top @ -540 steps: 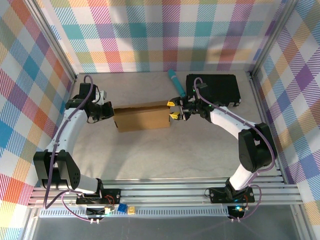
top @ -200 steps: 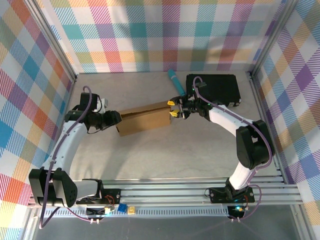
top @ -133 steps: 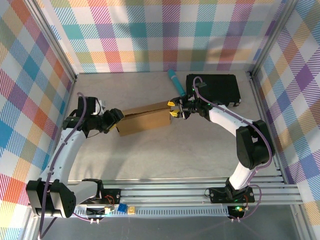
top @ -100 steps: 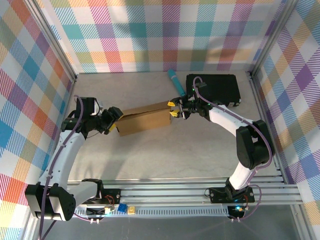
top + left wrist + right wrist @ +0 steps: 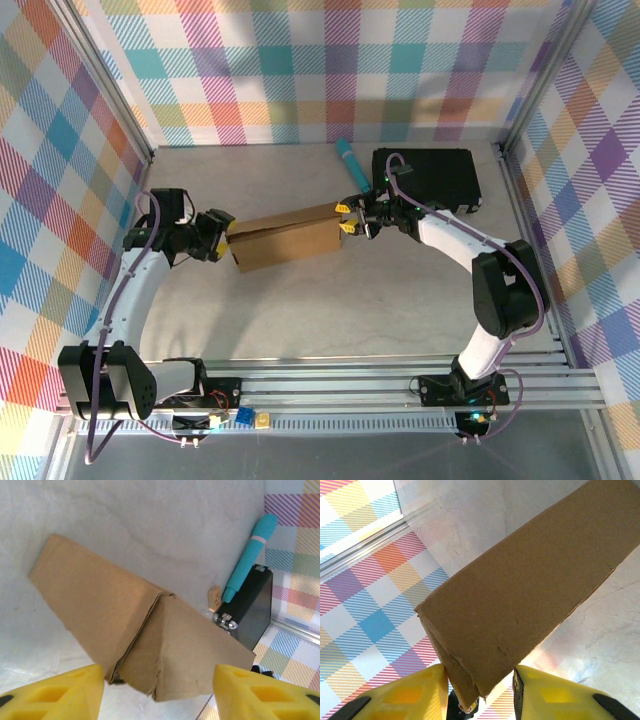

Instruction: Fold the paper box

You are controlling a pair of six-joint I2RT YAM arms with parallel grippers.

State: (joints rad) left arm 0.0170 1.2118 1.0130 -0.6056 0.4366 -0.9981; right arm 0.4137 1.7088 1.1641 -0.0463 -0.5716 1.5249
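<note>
The box lies on the surface between the two pincers. Its long axis runs from one pincer to the other, and the end at the right pincer sits a little farther from the arm bases.

The right pincer has that end. In its wrist view the yellow fingers press against either side of the box's end corner, so I judge it clamped on the cardboard.

The left pincer stands at the opposite end with its jaws spread wide. In its wrist view the box lies straight ahead, a creased ridge running away from the pincer and the near end framed between the two fingertips. A black case sits beyond the far end. I cannot tell whether the left fingers touch the cardboard; they look just short of it.

Both arms bow outward from their bases, and the wrists turn inward so the pincers face each other along the box.

The box looks only half formed, with one panel raised along its crease. The free end is the left pincer's to work, being right in front of it. The approach is straight ahead along the axis, with the right pincer as anchor. A push along that line could buckle the cardboard or skew it in the right grip.
</note>
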